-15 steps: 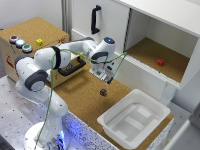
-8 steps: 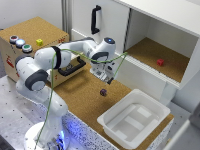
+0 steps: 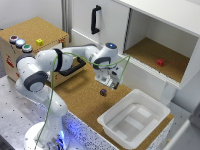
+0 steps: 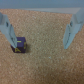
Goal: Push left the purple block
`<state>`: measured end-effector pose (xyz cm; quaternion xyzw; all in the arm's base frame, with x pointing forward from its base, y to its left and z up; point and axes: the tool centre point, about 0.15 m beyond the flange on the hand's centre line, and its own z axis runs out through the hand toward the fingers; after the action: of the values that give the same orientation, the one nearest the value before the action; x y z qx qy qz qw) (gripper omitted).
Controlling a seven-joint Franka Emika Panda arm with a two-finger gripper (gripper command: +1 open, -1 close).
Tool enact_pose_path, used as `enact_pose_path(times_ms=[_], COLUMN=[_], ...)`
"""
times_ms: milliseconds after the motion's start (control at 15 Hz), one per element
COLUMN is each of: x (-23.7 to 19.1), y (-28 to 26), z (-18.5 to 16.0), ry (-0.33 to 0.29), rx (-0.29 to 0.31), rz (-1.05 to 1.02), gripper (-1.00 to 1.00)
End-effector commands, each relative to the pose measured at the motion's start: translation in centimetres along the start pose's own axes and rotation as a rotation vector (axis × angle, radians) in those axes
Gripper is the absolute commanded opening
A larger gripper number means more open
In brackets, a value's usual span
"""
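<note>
The cork tabletop (image 3: 82,95) lay bare around the purple block (image 3: 103,92), centre frame, just below the gripper (image 3: 108,83). Only the arm had visibly moved over the last second; the fingers (image 4: 7,30) stood wide, empty, suggesting the push hadn't begun.

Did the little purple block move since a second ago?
No. In the exterior view the purple block sits at the same spot on the cork table, just as far from the white tray as before.
</note>
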<state>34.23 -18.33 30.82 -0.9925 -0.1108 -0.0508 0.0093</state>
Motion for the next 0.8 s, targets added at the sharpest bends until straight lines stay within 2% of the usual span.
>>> enact_pose_path(times_ms=[0,400,733], x=[0.3,2.1,4.7], y=[-1.0,-2.4,-3.9], z=[4.6,7.4,8.9], ry=[0.082,0.082,0.065], rx=[-0.049,-0.084,-0.070], rz=[-0.024,0.034,0.030], gripper=[-1.00,-1.00,-1.00])
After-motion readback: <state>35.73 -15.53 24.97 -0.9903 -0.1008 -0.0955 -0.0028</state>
